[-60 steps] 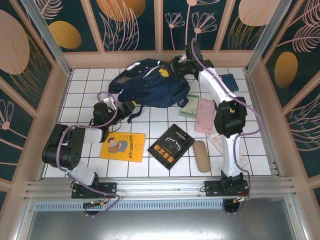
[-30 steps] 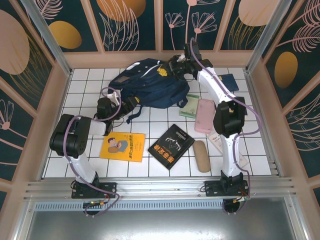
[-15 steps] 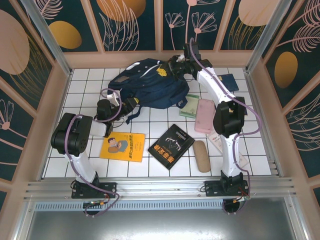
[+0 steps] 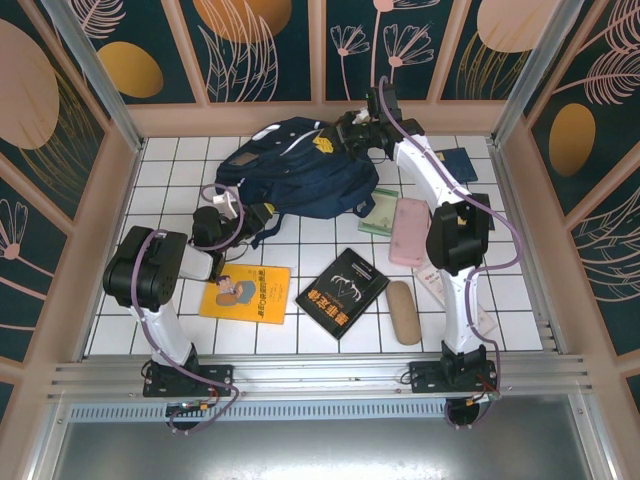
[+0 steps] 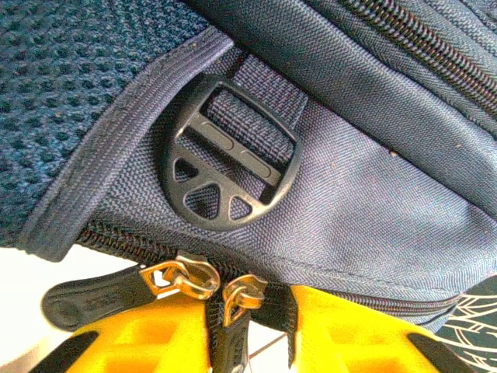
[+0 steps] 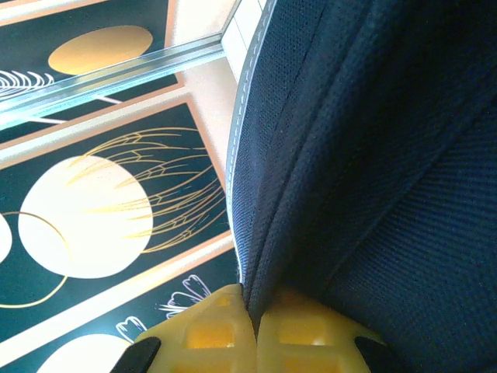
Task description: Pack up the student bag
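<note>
We find bare tiles (image 4: 165, 175) open at 9 o'clock of the backpack (image 4: 300, 175), while a yellow book (image 4: 245, 293), a black book (image 4: 342, 292) and a pink case (image 4: 409, 230) crowd 4 to 7 o'clock.

One bag (image 4: 300, 175), count it. Books, four: yellow book (image 4: 245, 293) and black book (image 4: 341, 291) in front of the bag, green book (image 4: 378, 210) at its right edge, small blue book (image 4: 460, 163) farther right. One pink pouch (image 4: 409, 230), one tan case (image 4: 402, 311), one white paper (image 4: 432, 283), all front-right of the bag. On the bag: one buckle (image 5: 231, 151), two zip sliders (image 5: 180, 278).
</note>
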Robot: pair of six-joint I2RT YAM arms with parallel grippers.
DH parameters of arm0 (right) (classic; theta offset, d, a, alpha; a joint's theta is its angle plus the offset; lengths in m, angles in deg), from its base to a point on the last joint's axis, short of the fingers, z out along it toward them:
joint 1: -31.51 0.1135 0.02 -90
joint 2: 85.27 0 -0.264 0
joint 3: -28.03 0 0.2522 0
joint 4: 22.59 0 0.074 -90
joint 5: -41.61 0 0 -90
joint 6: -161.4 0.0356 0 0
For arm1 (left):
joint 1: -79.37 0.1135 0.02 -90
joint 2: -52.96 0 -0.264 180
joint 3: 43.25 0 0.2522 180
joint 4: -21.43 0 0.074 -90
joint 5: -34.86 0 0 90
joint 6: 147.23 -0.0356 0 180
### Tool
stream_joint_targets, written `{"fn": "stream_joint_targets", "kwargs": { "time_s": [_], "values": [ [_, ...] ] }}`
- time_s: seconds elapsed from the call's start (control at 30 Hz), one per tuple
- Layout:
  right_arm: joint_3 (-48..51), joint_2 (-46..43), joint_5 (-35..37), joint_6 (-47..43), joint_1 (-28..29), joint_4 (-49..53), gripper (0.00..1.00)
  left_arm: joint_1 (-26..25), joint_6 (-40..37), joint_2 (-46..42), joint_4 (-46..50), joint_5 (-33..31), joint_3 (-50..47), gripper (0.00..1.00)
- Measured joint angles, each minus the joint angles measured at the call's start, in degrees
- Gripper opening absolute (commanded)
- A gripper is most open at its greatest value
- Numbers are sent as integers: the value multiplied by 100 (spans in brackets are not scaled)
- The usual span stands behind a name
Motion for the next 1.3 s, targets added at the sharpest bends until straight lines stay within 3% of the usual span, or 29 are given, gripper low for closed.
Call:
{"fn": "stream_joint_targets", "kwargs": {
  "time_s": [0.63,0.8,1.3],
  "values": [
    [0,66,-2,-2,-31,-4,0,-83,282,-136,-385,0,-374,12],
    [0,68,2,-4,-15,-4,0,-260,284,-262,-275,-9,-372,2],
    [24,72,212,-46,192,-13,0,-1182,175,-940,660,-208,42,3]
  ]
}}
